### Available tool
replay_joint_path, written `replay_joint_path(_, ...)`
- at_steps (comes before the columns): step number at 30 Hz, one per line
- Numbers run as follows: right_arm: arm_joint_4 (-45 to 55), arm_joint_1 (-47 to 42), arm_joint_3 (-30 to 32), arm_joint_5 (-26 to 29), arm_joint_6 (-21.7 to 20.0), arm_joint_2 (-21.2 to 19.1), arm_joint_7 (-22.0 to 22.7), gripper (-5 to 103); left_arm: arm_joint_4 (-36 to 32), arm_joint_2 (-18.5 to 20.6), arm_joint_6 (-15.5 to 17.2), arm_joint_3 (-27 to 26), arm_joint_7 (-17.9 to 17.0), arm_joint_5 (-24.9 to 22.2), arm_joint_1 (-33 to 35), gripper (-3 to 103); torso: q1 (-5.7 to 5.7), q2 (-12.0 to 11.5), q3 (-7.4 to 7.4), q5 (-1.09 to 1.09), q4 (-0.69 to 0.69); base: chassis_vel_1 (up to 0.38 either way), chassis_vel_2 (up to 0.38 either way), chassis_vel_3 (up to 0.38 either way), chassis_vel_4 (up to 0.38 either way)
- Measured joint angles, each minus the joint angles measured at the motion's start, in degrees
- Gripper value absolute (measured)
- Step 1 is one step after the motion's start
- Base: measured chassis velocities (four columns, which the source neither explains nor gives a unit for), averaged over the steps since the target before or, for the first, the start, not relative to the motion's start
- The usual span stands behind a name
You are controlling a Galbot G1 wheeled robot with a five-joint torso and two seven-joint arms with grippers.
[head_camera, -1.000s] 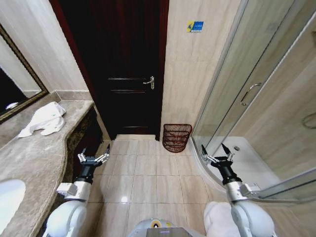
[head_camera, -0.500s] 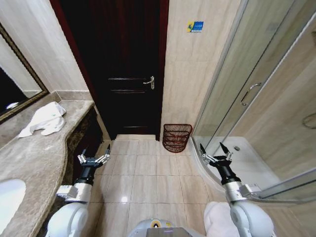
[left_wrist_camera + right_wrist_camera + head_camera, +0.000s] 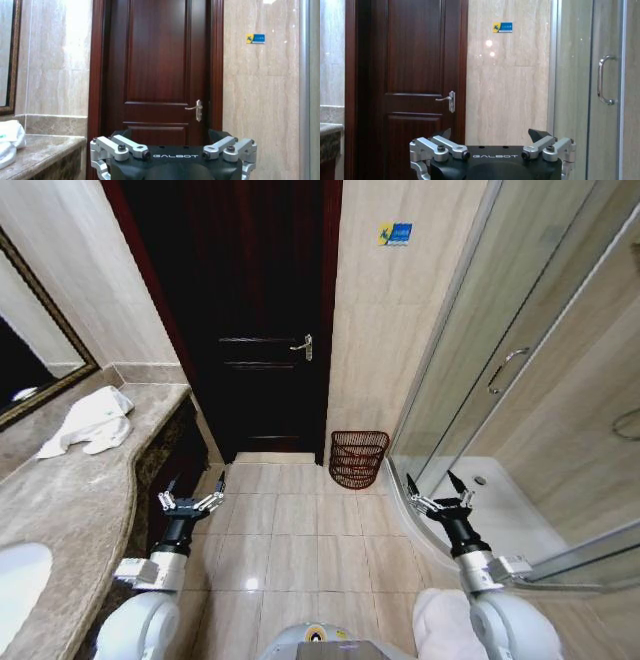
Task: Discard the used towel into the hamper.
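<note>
Both pincers are held spread wide with nothing between the fingers: left gripper (image 3: 191,502) high over the floor tiles (image 3: 290,530) beside the counter edge, right gripper (image 3: 438,500) high on the other side, near the shower enclosure. Against the frames of a second and half a second ago, almost nothing is changed; only a very slight shift of the two arms is noted, and the whole view is unmoved. No approach to the towel is recorded yet, so the task is judged to be at its very start: nothing is grasped, nothing discarded.

The towel (image 3: 90,422) is seen lying crumpled on the marble counter (image 3: 70,500), well to the left and apart from both grippers. The hamper (image 3: 358,458) stands on the floor against the tiled wall, between the dark door (image 3: 260,310) and the glass shower door (image 3: 520,350), ahead of the grippers and well apart from the towel.

In the left wrist view only a white edge of the towel (image 3: 9,144) is caught at the frame border, with the left gripper (image 3: 172,150) cut off at the bottom. The right gripper (image 3: 492,148) is likewise cropped in its own view. Whether the hamper holds anything cannot be made out through its weave.
</note>
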Motion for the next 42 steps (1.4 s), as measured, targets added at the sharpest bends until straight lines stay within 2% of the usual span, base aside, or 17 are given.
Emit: replay_joint_path(42,0.11,-0.47,-0.25,-0.56,-0.22,-0.37,-0.23,100,-0.38,-0.26,0.49,-0.13,2.15,0.13,0.13,100,0.00,0.00,0.00,0.00,0.00,0.002,0.004,0.006,0.002)
